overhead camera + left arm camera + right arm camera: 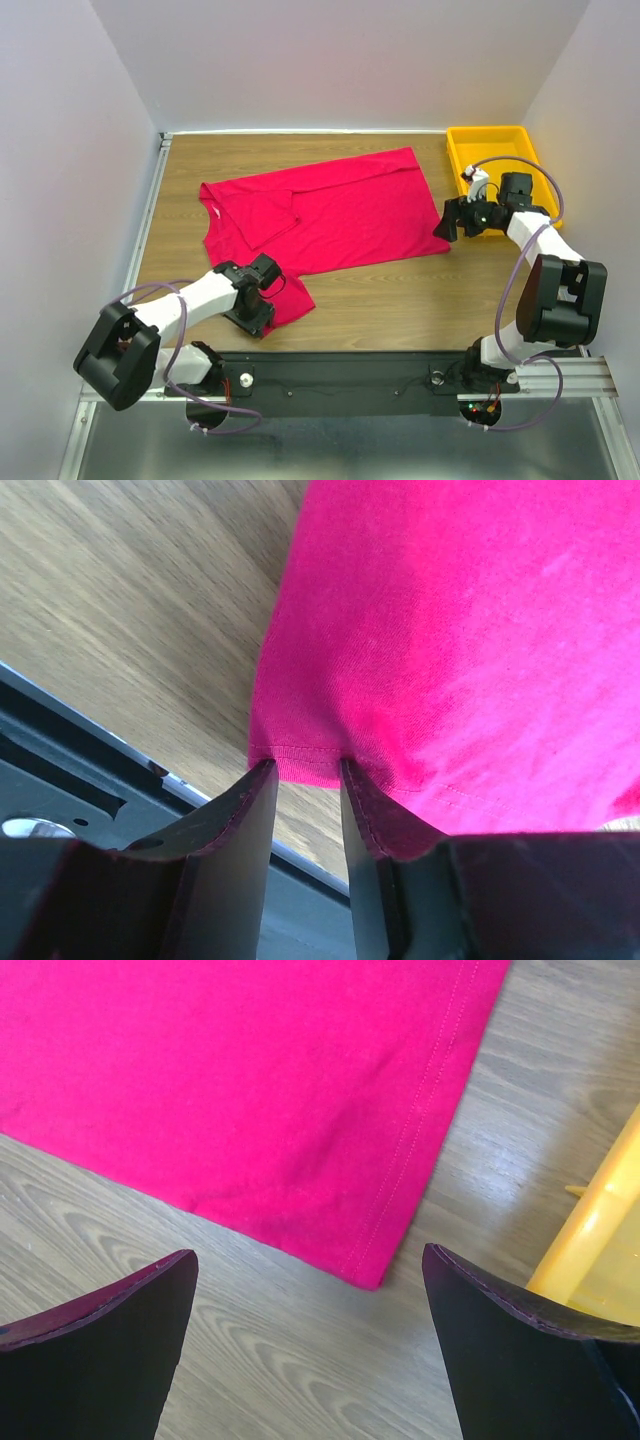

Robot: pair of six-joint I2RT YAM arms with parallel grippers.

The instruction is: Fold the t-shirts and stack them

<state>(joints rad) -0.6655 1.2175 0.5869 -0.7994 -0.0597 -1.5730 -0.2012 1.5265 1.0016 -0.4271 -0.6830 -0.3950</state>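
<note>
One crimson-pink t-shirt [340, 215] lies spread across the wooden table, neck to the left and hem to the right. My left gripper [262, 318] is at its near sleeve by the table's front edge. In the left wrist view the left gripper [305, 768] is open with a narrow gap, and both fingertips touch the sleeve hem of the t-shirt [450, 630]. My right gripper [447, 225] hovers at the shirt's near right corner. The right wrist view shows the right gripper [309, 1252] wide open, the hem corner of the t-shirt [250, 1080] lying just ahead between the fingers.
A yellow plastic tray [455, 160] stands at the back right, right behind the right gripper; its edge [600, 1220] shows beside the right finger. The black mounting rail [60, 780] runs along the near edge under the left gripper. White walls enclose the table.
</note>
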